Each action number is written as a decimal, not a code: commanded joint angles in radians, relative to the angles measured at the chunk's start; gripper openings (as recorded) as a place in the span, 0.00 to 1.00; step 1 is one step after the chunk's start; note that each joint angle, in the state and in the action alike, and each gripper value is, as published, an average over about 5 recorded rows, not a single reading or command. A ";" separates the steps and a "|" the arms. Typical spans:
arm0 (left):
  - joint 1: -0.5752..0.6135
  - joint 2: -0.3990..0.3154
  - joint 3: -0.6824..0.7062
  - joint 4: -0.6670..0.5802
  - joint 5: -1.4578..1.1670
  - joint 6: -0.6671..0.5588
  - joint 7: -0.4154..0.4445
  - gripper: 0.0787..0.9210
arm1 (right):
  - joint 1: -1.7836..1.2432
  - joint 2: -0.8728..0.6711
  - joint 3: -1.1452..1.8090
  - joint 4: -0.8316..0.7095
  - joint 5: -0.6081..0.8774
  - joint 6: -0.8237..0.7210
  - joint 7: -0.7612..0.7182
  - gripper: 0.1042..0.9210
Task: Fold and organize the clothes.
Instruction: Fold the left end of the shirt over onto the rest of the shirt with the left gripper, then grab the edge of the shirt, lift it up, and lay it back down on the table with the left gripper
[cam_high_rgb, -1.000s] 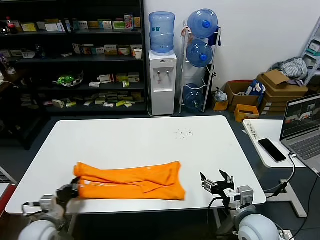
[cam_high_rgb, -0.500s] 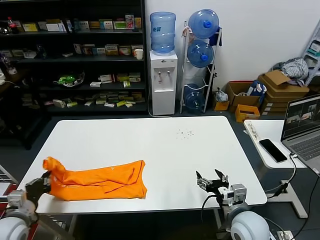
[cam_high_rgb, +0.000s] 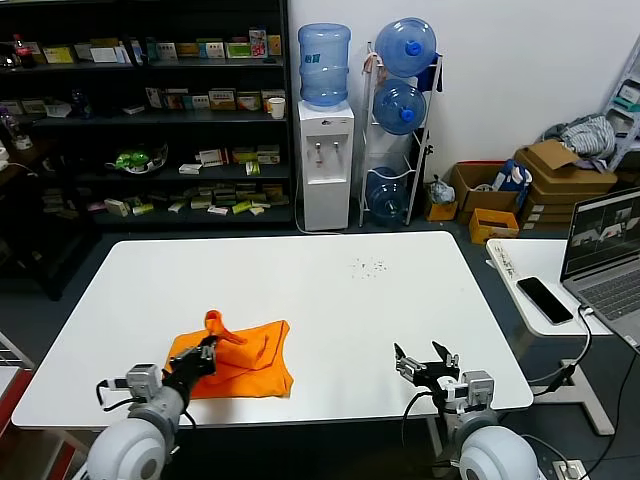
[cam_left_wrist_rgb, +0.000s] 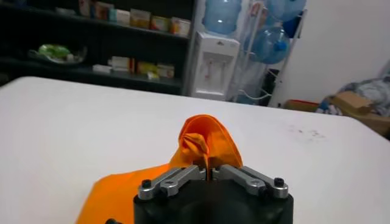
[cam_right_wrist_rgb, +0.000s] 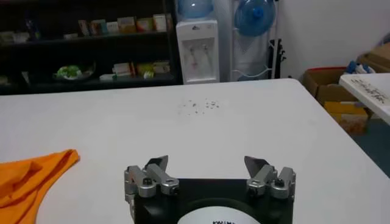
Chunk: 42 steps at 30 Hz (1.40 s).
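The bright orange T-shirt (cam_high_rgb: 245, 357) lies bunched on the white table (cam_high_rgb: 300, 280), near its front left. My left gripper (cam_high_rgb: 205, 352) is shut on a raised fold of the shirt and holds it just above the rest of the cloth. In the left wrist view the jaws are closed on the pinched orange fold (cam_left_wrist_rgb: 203, 141). My right gripper (cam_high_rgb: 428, 361) is open and empty over the front right of the table, well to the right of the shirt. The right wrist view shows its spread fingers (cam_right_wrist_rgb: 156, 165) and one edge of the shirt (cam_right_wrist_rgb: 30, 176).
A side table on the right holds a laptop (cam_high_rgb: 608, 250) and a phone. Behind the table stand shelves (cam_high_rgb: 150, 110), a water dispenser (cam_high_rgb: 325, 160) and a bottle rack (cam_high_rgb: 400, 120). Small dark specks (cam_high_rgb: 368, 266) mark the table.
My left gripper has carried the shirt's left end to the right, folding it over the rest. The long strip is now a short bunch. The right gripper has barely moved.
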 joint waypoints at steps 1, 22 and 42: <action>-0.090 -0.106 0.196 -0.032 -0.015 0.042 -0.068 0.05 | 0.003 0.011 0.002 -0.005 -0.001 -0.002 0.004 0.88; 0.085 0.111 -0.147 0.113 0.050 -0.018 0.122 0.50 | 0.029 0.011 -0.015 -0.027 0.010 0.005 -0.010 0.88; 0.031 0.121 -0.129 0.368 0.011 -0.091 0.352 0.88 | 0.024 0.016 -0.019 -0.024 0.009 0.003 -0.008 0.88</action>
